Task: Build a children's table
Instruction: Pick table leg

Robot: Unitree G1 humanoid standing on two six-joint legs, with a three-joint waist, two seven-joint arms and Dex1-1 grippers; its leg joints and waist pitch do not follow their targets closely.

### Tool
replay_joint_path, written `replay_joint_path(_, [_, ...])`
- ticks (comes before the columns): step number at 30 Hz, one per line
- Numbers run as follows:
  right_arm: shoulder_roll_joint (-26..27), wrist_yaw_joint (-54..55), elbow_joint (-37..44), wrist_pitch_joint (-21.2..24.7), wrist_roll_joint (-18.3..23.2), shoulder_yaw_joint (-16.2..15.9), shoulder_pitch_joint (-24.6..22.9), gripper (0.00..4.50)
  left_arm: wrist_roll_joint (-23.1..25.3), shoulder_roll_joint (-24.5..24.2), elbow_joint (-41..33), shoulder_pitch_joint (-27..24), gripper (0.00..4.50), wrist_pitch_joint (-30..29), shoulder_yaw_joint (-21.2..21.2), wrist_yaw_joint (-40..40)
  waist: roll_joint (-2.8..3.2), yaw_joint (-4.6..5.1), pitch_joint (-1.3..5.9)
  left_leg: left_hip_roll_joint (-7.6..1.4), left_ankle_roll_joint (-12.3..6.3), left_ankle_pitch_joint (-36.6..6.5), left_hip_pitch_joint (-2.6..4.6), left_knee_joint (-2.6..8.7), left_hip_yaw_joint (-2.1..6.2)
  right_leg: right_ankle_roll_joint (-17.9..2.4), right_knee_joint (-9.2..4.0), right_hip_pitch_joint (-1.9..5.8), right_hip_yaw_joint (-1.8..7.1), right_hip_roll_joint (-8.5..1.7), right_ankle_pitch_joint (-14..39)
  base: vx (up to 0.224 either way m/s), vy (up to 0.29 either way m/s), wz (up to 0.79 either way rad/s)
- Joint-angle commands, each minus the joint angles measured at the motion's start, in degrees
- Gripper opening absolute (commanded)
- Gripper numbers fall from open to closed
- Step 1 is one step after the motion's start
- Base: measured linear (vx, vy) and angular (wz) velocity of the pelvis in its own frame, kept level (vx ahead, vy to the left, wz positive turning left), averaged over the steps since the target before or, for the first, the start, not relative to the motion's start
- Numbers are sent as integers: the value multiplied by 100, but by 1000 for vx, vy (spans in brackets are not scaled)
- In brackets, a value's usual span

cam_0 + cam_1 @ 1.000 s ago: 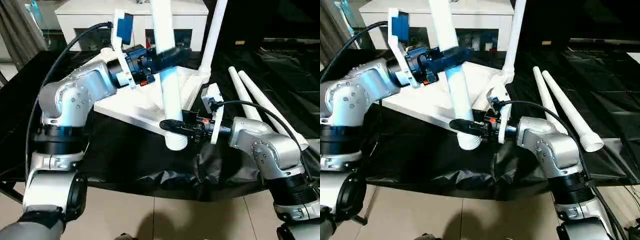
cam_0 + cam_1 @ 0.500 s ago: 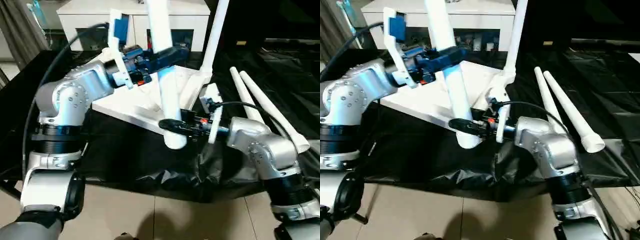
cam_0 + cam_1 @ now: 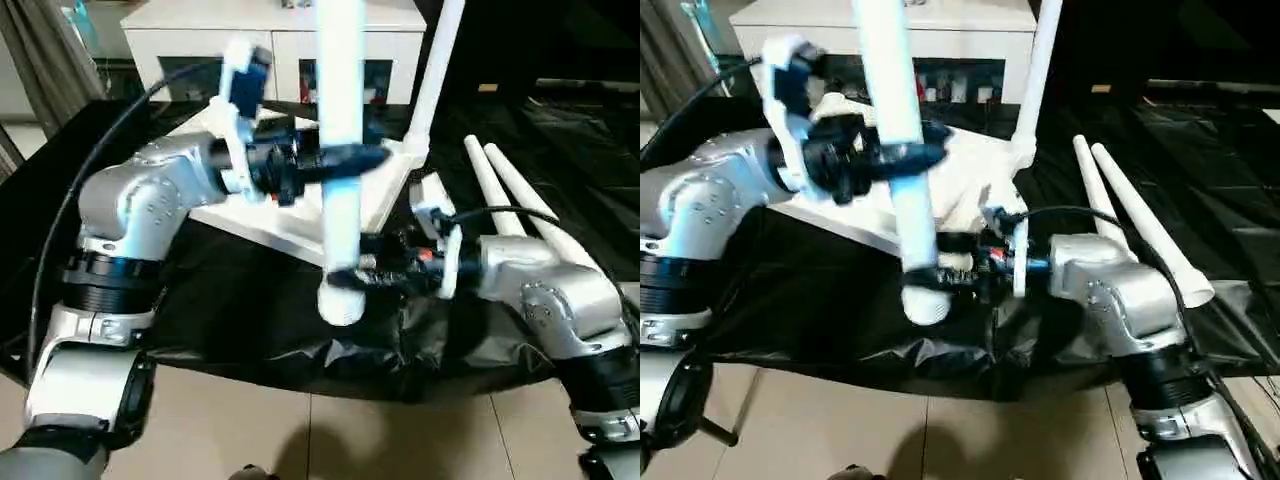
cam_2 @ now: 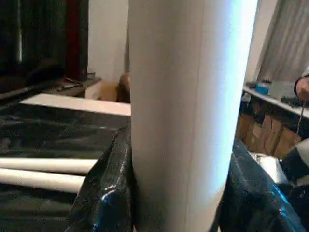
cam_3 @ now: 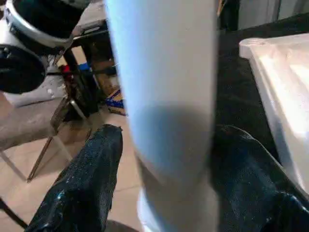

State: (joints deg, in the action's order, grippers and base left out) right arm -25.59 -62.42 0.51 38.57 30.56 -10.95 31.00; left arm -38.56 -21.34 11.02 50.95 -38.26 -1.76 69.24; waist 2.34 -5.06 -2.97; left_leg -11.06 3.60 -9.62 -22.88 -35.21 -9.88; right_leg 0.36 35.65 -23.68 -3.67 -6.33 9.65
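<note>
Your left gripper (image 3: pixel 345 160) is clamped on the upright white leg (image 3: pixel 340 130) about midway up its visible length, its black fingers (image 4: pixel 104 193) pressed to both sides of the tube, while your right gripper (image 3: pixel 350 275) grips the same leg lower down, just above its flared end (image 3: pixel 340 300), fingers (image 5: pixel 82 183) closed around it from the opposite side. The leg you hold stands nearly vertical and hangs in the air at the near edge of the white table top (image 3: pixel 290 215), its flared end level with that edge and over the crumpled black sheet (image 3: pixel 250 320) that covers the work surface; its upper part runs out of the picture's top. The table top lies underside up behind the leg, tilted, with your left forearm across its near-left portion. At the table top's far right corner a second leg (image 3: pixel 435 70) already stands upright in its socket. To the right of the table top, two more loose legs (image 3: pixel 520 205) lie side by side on the black sheet, just beyond your right arm, with bare sheet around them. Behind the table top stands a white cabinet (image 3: pixel 270 30) with glass doors. In front of the table top's near edge the sheet drops to a tiled floor (image 3: pixel 330 440), where open room remains below the held leg.
</note>
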Motion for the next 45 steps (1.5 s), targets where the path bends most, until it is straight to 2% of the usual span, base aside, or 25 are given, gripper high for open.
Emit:
replay_joint_path(1, [-23, 18, 151, -4, -146, -120, 11, 309, 161, -1, 43, 151, 175, 177, -116, 36, -101, -2, 442, -94, -194, -871, 108, 385, -18, -1338, -349, 350, 169, -129, 973, 0, 0, 0])
replay_joint_path(6, [41, 199, 154, 5, -221, -145, 32, 309, 259, 74, 187, 229, 175, 295, -162, 32, -99, -3, 436, -95, -102, -1003, 118, 394, -16, -1235, -378, 330, 172, -131, 1265, 0, 0, 0])
replay_joint_path(12, [61, 321, 90, -178, -488, -295, 7, 309, 278, 116, 215, 246, 175, 300, -183, 39, -97, 0, 438, -91, -86, -968, 102, 396, -9, -1241, -361, 334, 168, -123, 1169, 0, 0, 0])
replay_joint_path(26, [219, 454, -40, -323, -618, -282, 24, 309, 265, 158, 171, 244, 175, 235, -202, 142, -82, -1, 442, -91, -130, -986, 109, 396, -10, -1313, -353, 335, 166, -120, 1062, 0, 0, 0])
replay_joint_path(27, [224, 453, -43, -323, -621, -278, 25, 282, 269, 159, 176, 247, 175, 237, -201, 142, -87, 2, 440, -93, -129, -1000, 109, 397, -10, -1308, -352, 336, 168, -119, 1065, 0, 0, 0])
replay_joint_path(31, [224, 446, -58, -341, -608, -271, 15, 262, 275, 166, 172, 237, 175, 234, -194, 140, -81, 4, 438, -91, -113, -1049, 112, 399, -9, -1289, -361, 334, 168, -120, 1125, 0, 0, 0])
replay_joint_path(37, [237, 442, -71, -348, -613, -252, -2, 206, 263, 167, 152, 222, 175, 223, -173, 143, -82, 6, 443, -90, -115, -1026, 109, 398, -8, -1298, -357, 337, 168, -121, 1073, 0, 0, 0])
replay_joint_path(45, [257, 463, -88, -359, -614, -235, 5, 192, 246, 167, 179, 235, 175, 205, -126, 104, -83, 6, 438, -91, -118, -1036, 110, 400, -9, -1301, -357, 333, 168, -118, 1093, 0, 0, 0])
